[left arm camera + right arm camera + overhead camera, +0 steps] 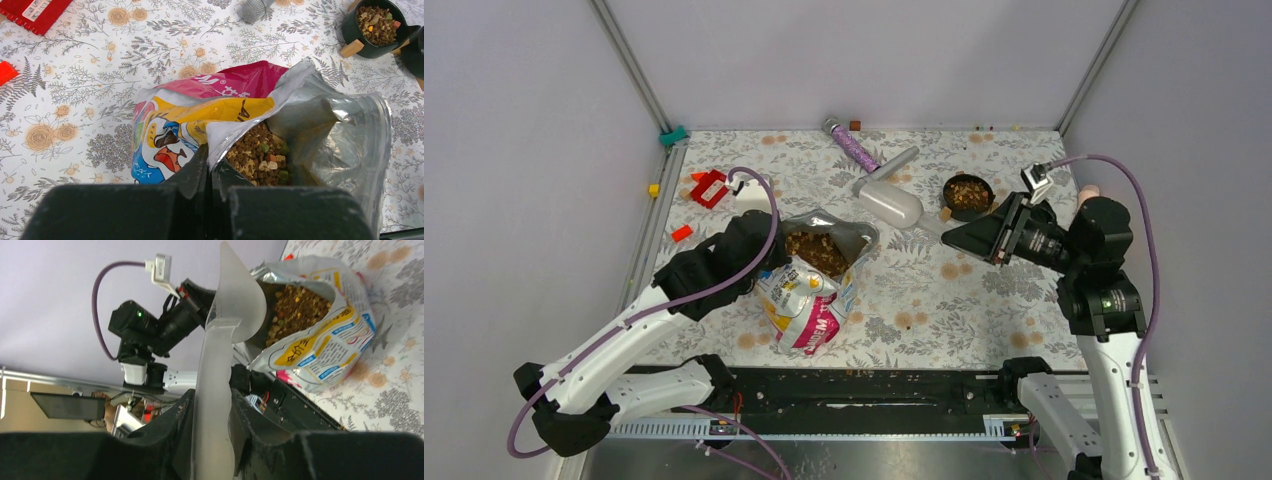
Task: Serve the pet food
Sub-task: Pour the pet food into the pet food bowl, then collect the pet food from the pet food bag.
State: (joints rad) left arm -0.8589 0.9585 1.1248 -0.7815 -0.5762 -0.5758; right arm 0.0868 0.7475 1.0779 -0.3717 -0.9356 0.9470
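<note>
Floral cloth covered the table (984,290) where the left gripper (210,172) was pinched tight on the foil lip of the bag (200,112), propping its mouth open over the pet food (255,155) inside. Its partner, the right gripper (212,415), was clamped on the handle of a pale scoop (237,305) aimed at that opening. With a black bowl (968,193) already holding kibble, another scoopful appeared due, calling for a clean dip past the lip.

White arms (614,345), black joints (1104,300), looping purple cables (751,171), black left hand (210,160)
</note>
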